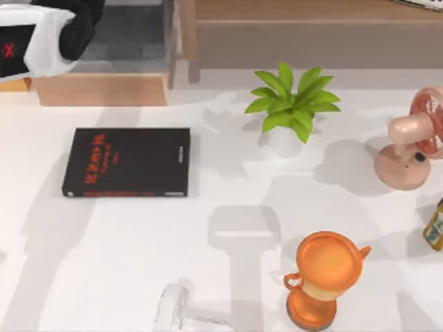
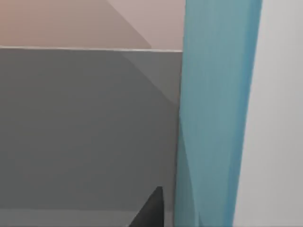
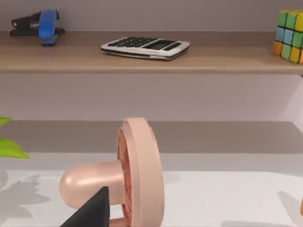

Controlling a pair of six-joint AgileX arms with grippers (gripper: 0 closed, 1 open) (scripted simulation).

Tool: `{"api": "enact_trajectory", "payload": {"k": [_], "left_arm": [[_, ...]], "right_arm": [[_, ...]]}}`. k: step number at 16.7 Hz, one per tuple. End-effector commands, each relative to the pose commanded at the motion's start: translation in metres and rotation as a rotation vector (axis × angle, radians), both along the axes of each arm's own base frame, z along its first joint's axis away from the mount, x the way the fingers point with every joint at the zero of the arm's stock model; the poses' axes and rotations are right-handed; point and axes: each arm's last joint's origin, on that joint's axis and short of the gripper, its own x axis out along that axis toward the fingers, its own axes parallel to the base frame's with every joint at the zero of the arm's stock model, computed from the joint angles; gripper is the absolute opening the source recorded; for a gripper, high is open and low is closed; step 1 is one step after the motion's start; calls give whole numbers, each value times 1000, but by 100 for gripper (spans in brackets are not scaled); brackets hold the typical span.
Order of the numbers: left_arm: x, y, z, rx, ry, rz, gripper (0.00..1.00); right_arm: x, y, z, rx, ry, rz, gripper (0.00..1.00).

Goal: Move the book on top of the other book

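Fingers [image 2: 150, 213] of the left gripper [image 2: 163, 208] apparently closed on the teal-blue book [image 2: 215, 113]: one dark fingertip right against its cover, the other hidden. Book held upright and edge-on, close to the wrist camera, with the left arm [image 1: 41, 34] up at the table's far left corner. Two books in all, the black book [image 1: 126, 162] with red lettering lying flat on the left half of the white table [image 1: 104, 277]. To its right and well apart: one potted plant [image 1: 291, 107], one pink fan [image 1: 412, 149], one orange trophy [image 1: 324, 277]. Right gripper [image 3: 90, 213] back from the fan; wide or narrow, cannot tell. On the shelf [image 3: 151, 61] beyond: one stapler [image 3: 40, 23], one calculator [image 3: 144, 46], one colour cube [image 3: 289, 35].
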Motion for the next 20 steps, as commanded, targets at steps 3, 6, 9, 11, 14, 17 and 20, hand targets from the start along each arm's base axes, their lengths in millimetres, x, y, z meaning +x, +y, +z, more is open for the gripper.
{"api": "enact_trajectory", "payload": {"k": [3,6,9,11,14,17,20], "left_arm": [[0,0,0,0,0,0,25],[0,0,0,0,0,0,2],[0,0,0,0,0,0,0],[0,0,0,0,0,0,0],[0,0,0,0,0,0,0],[1,2,-2,6,7,17,0],[2,8,-12,36,38,87,0]], "right_arm": [[0,0,0,0,0,0,100],[0,0,0,0,0,0,100],[0,0,0,0,0,0,100],[0,0,0,0,0,0,100],[0,0,0,0,0,0,100],[0,0,0,0,0,0,100],[0,0,0,0,0,0,100]]}}
